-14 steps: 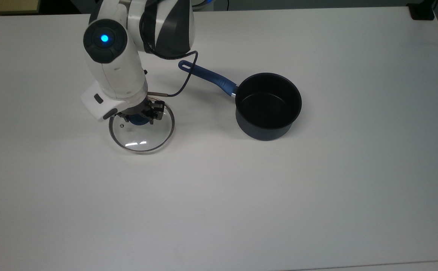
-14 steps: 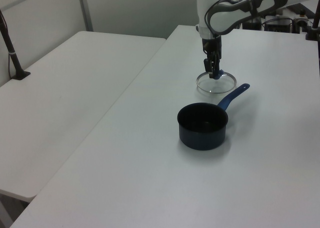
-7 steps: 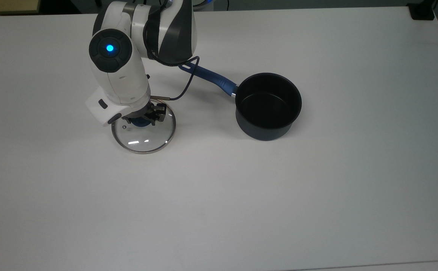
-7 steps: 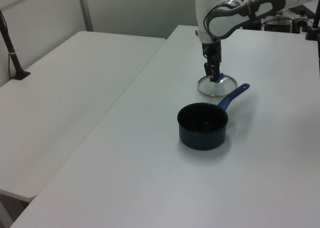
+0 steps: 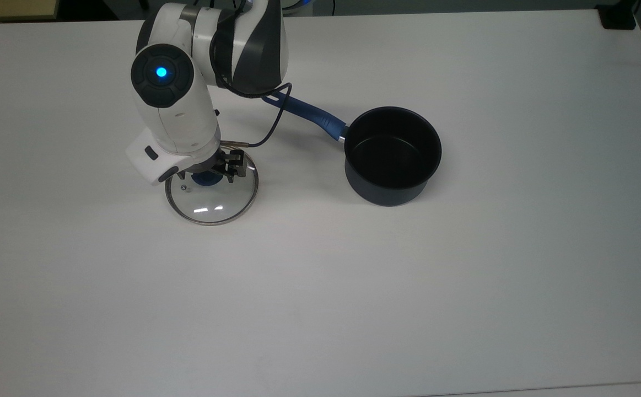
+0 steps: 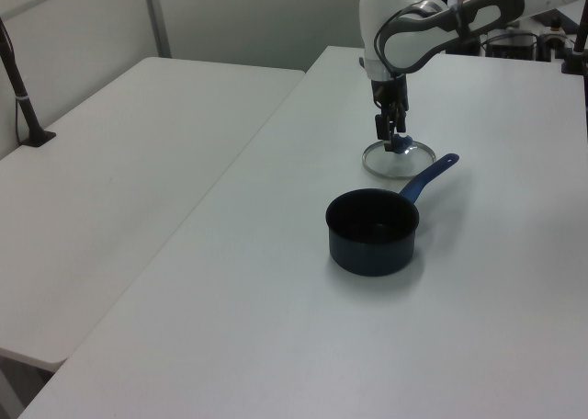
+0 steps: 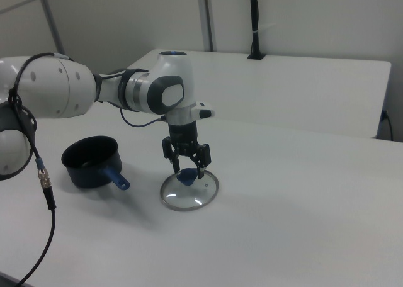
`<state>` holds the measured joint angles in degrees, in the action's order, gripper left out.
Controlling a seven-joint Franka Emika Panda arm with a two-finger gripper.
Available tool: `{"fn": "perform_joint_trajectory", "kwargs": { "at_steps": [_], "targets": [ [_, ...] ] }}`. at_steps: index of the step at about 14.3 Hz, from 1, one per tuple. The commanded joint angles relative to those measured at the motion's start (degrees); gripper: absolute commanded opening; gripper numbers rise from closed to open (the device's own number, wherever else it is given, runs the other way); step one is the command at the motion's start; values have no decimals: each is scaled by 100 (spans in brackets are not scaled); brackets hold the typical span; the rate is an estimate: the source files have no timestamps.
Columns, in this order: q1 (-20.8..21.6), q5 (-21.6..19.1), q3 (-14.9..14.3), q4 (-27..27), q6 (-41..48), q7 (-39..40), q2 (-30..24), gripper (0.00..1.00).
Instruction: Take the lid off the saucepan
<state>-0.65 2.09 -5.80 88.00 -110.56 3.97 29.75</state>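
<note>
The right view shows the gripper (image 7: pixel 187 170) with fingers spread apart, straddling the blue knob (image 7: pixel 186 177) without clasping it; the top view hides this beneath the arm. The lid (image 5: pixel 211 193), clear glass with a metal rim, lies flat on the table (image 5: pixel 463 275), beside the open saucepan (image 5: pixel 392 155), near its handle.

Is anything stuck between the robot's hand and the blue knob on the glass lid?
Nothing visible is in the way. The hand sits right over the lid's blue knob, one finger on each side. The lid lies flat on the table, apart from the open saucepan.
</note>
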Motion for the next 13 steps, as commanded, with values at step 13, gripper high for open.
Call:
{"fn": "perform_joint_trajectory", "kwargs": {
  "at_steps": [13],
  "targets": [
    [197, 11, 263, 542, 1977, -362, -2684, 100]
  ]
}}
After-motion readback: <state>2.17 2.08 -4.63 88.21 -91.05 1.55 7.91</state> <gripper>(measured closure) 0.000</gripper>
